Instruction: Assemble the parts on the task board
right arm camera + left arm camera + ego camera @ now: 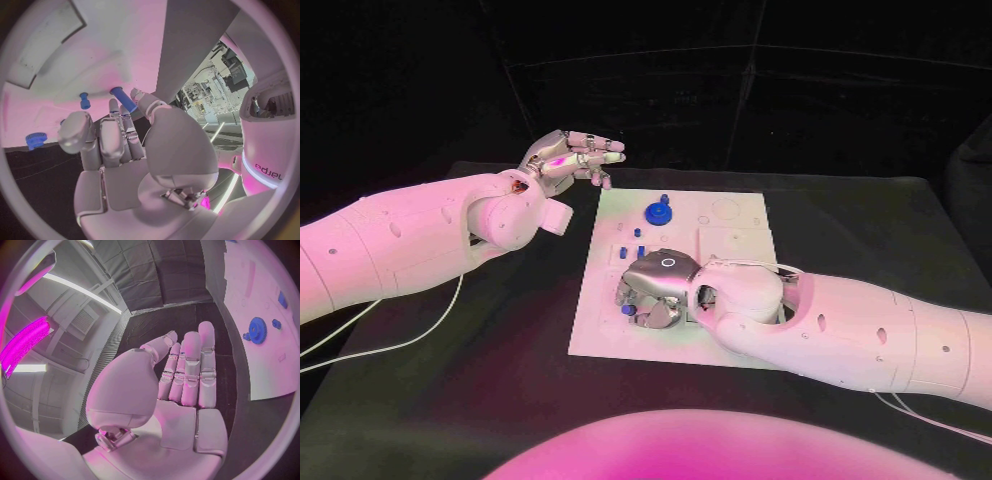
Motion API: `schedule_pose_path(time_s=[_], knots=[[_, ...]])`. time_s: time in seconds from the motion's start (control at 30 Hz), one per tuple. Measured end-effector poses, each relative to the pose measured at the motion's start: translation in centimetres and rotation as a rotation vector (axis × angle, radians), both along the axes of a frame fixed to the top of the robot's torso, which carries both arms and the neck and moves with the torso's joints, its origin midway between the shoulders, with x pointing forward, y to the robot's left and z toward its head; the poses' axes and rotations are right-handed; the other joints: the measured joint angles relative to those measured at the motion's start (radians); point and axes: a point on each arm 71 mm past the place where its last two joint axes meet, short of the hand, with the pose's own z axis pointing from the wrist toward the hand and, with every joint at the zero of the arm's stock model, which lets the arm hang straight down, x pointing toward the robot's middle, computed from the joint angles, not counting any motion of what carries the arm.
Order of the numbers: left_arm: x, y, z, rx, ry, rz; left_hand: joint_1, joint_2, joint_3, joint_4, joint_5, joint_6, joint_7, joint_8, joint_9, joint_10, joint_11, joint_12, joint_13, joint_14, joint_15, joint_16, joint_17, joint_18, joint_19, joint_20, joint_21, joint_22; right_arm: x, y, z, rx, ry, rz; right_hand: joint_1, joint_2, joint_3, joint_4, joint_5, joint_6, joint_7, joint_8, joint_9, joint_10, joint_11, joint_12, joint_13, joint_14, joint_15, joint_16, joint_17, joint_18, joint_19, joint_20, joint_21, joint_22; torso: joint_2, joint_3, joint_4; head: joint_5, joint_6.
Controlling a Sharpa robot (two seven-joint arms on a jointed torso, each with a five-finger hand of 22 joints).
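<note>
two white arms over a black tabletop (473,420); between them the flat white rectangular task board (733,240).

left hand (571,156) hovers off the board's far left corner, silver fingers (190,367) straight, side by side, holding nothing. right hand (664,290) sits low over the board's near half; its fingers (115,137) curl toward a short blue cylindrical peg (124,99), and i cannot tell whether they clamp it or only touch it.

other parts: a blue toothed gear (659,211) standing at the far end, a small blue knobbed pin (84,100) beside the peg.

step, as judged: seating the peg. keep it upright, press straight down, let the left hand stay clear of the board.
</note>
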Motion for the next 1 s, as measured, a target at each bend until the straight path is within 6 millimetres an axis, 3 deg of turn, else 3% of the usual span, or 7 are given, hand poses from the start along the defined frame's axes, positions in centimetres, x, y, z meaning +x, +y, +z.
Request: schedule_pose_path(time_s=[0.07, 0.27, 0.57, 0.77, 1.0], knots=[[0.0, 0.0, 0.0, 0.0, 0.001, 0.0, 0.0, 0.0, 0.0, 0.0, 0.0, 0.0, 0.0, 0.0, 0.0, 0.0, 0.0, 0.0, 0.0, 0.0, 0.0, 0.0, 0.0, 0.0, 0.0, 0.0, 0.0, 0.0, 0.0, 0.0, 0.1, 0.01, -0.003, -0.004, 0.0, 0.0, -0.024, -0.001, 0.0, -0.053, 0.002, 0.0, -0.001, -0.065, 0.006, 0.0, -0.001, 0.002, 0.006, -0.011, -0.016, 0.015, -0.006, 0.005, -0.014, -0.019, 0.0, 0.0001, 0.0, 0.0, 0.0], [0.0, 0.0, 0.0, 0.001, 0.003, -0.002, 0.0, 0.0, 0.0, 0.0, 0.0, 0.0, 0.0, 0.0, 0.0, 0.0, 0.0, 0.0, 0.0, 0.0, 0.0, 0.0, 0.0, 0.0, 0.0, 0.0, 0.0, 0.0, 0.3, -0.4, 0.4, 0.058, -0.027, -0.026, 0.012, 0.012, -0.093, 0.001, 0.0, -0.13, -0.001, 0.0, 0.0, -0.152, 0.018, 0.009, 0.001, 0.0, 0.011, -0.025, -0.046, 0.015, -0.018, 0.01, -0.04, -0.059, 0.0, 0.0007, -0.0005, -0.002, 0.003], [0.0, 0.1, 0.0, 0.001, 0.005, -0.002, 0.0, 0.0, 0.0, 0.0, 0.0, -0.004, -0.004, 0.0, 0.0, 0.0, 0.0, 0.0, 0.0, 0.0, 0.0, 0.0, 0.0, 0.0, 0.0, 0.0, 0.0, 0.0, 0.3, -3.2, 1.1, 0.129, -0.057, -0.08, 0.03, 0.03, -0.15, 0.001, 0.0, -0.113, 0.01, 0.0, 0.005, -0.162, 0.018, 0.044, 0.005, 0.003, 0.014, -0.029, -0.058, 0.015, -0.018, 0.01, -0.044, -0.07, -0.001, 0.0008, -0.0015, -0.01, 0.008], [0.0, 0.2, 0.0, 0.003, 0.007, -0.001, 0.0, 0.0, 0.0, 0.0, 0.0, -0.004, -0.004, 0.0, 0.0, 0.0, 0.0, 0.0, 0.0, 0.0, 0.0, 0.0, 0.0, 0.0, 0.0, 0.0, 0.0, 0.0, 0.2, -7.5, 2.0, 0.166, -0.019, -0.158, 0.034, 0.034, -0.178, 0.015, 0.006, -0.053, 0.007, 0.021, 0.011, -0.061, 0.005, 0.114, 0.017, 0.003, 0.014, -0.029, -0.046, 0.015, -0.016, 0.008, -0.042, -0.055, -0.003, 0.0, -0.0037, -0.025, 0.014], [0.0, 0.4, -0.1, 0.004, 0.009, 0.002, 0.0, 0.0, 0.0, 0.0, 0.0, -0.004, -0.004, 0.0, 0.0, 0.0, 0.0, 0.0, 0.0, 0.0, 0.0, 0.0, 0.0, 0.0, 0.0, 0.0, 0.0, 0.0, 0.5, -13.4, 3.4, 0.214, 0.088, -0.32, 0.039, 0.039, -0.199, 0.028, 0.041, -0.009, -0.005, 0.034, 0.013, 0.084, -0.021, 0.208, 0.057, 0.003, -0.003, 0.019, 0.019, 0.015, 0.009, -0.017, 0.0, 0.007, -0.007, -0.001, -0.0133, -0.038, 0.02]])
